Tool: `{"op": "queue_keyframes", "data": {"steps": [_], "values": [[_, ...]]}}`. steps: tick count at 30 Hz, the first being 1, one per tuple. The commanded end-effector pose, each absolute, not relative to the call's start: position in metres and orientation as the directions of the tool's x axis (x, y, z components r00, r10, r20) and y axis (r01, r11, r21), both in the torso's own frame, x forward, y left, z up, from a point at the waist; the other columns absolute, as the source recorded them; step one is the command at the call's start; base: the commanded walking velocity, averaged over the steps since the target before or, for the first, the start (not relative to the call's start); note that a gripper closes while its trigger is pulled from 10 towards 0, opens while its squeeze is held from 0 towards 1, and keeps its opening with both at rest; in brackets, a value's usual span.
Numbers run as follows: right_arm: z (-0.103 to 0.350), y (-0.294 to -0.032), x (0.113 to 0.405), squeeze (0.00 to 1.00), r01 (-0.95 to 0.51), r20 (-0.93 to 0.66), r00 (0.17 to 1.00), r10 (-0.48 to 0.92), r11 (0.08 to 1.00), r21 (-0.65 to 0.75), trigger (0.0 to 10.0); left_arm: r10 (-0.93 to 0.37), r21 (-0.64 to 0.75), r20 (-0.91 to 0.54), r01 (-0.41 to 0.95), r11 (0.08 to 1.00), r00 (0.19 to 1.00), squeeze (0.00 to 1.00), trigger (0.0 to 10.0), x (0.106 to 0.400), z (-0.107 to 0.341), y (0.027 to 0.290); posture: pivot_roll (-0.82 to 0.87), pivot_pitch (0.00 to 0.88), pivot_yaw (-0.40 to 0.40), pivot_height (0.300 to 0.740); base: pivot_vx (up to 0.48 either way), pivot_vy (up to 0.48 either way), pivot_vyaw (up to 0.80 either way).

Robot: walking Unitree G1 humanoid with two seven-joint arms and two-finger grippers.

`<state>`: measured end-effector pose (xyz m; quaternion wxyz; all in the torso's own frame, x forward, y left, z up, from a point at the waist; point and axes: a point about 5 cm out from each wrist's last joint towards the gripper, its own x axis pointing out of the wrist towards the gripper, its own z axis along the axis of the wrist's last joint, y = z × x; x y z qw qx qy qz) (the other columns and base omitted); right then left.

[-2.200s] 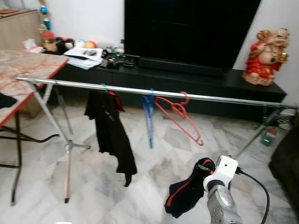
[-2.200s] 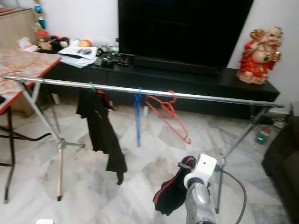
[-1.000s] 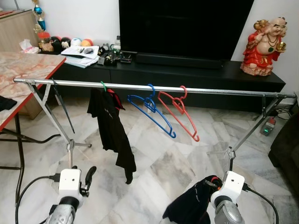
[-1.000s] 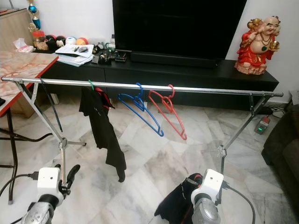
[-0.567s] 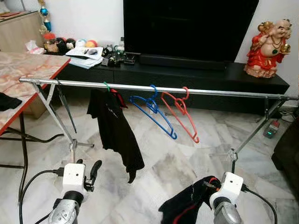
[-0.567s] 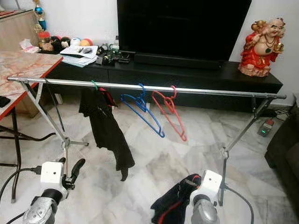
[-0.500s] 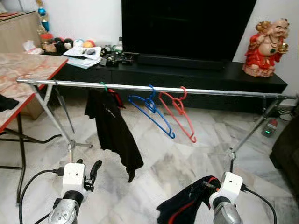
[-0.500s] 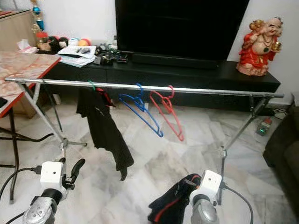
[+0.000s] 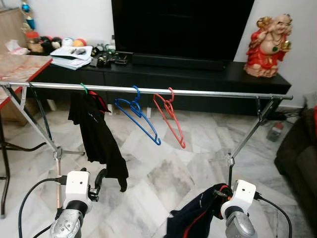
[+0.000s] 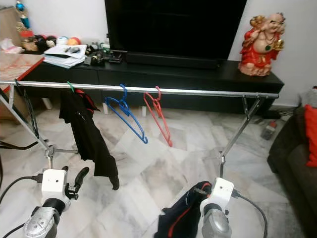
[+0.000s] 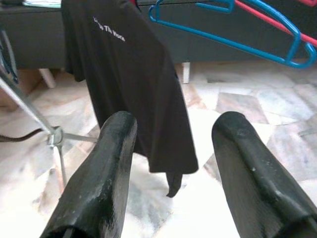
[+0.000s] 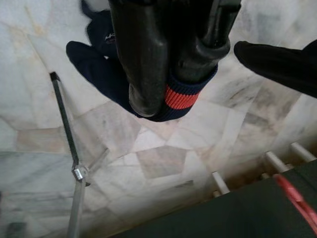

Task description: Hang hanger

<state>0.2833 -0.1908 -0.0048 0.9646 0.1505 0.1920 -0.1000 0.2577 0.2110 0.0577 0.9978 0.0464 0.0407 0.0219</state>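
A long shiny metal rail [image 9: 208, 92] on splayed legs spans a glossy marble floor [image 9: 158, 173]. From it hang a limp black shirt [image 9: 96, 136] on a green hook, a thin blue plastic hanger [image 9: 137, 115] and a thin red hanger [image 9: 169, 116], both triangular and tilted. The left pincer [image 11: 171, 171] hovers low before the shirt, its rounded black fingers [image 11: 106, 168] spread apart. The right pincer [image 12: 171, 54] is clamped on a dark navy garment [image 9: 195, 218] with red trim, held low near the floor

One blue hanger [image 9: 137, 114], one red hanger [image 9: 169, 117], two dark garments [image 9: 96, 136].
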Motion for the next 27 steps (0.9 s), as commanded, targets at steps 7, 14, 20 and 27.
{"op": "queue_keyframes", "data": {"steps": [7, 14, 20, 27], "values": [[-0.002, -0.200, 0.284, 0.00, 0.244, -0.395, 0.909, -0.136, 0.940, 0.238, 10.0, 0.053, 0.066, -0.095, -0.047, 0.997, 0.994, 0.00, 10.0, 0.259, 0.057, 0.205, 0.10, 0.000, -0.056, 0.740, 0.000, 0.000, 0.00], [-0.003, -0.201, 0.285, 0.00, 0.221, -0.406, 0.907, -0.114, 0.948, 0.229, 10.0, 0.050, 0.084, -0.081, -0.043, 0.996, 0.995, 0.00, 10.0, 0.259, 0.061, 0.203, 0.11, 0.000, -0.063, 0.740, 0.000, 0.000, 0.00], [-0.005, -0.200, 0.284, 0.00, 0.202, -0.422, 0.901, -0.099, 0.957, 0.208, 10.0, 0.048, 0.112, -0.062, -0.041, 0.993, 0.997, 0.00, 10.0, 0.264, 0.069, 0.201, 0.13, 0.000, -0.053, 0.740, 0.000, 0.000, 0.00], [-0.005, -0.197, 0.285, 0.00, 0.223, -0.425, 0.898, -0.113, 0.950, 0.219, 10.0, 0.035, 0.129, -0.050, -0.028, 0.991, 0.998, 0.00, 10.0, 0.266, 0.076, 0.204, 0.14, 0.000, -0.015, 0.740, 0.000, 0.000, 0.00]]}}
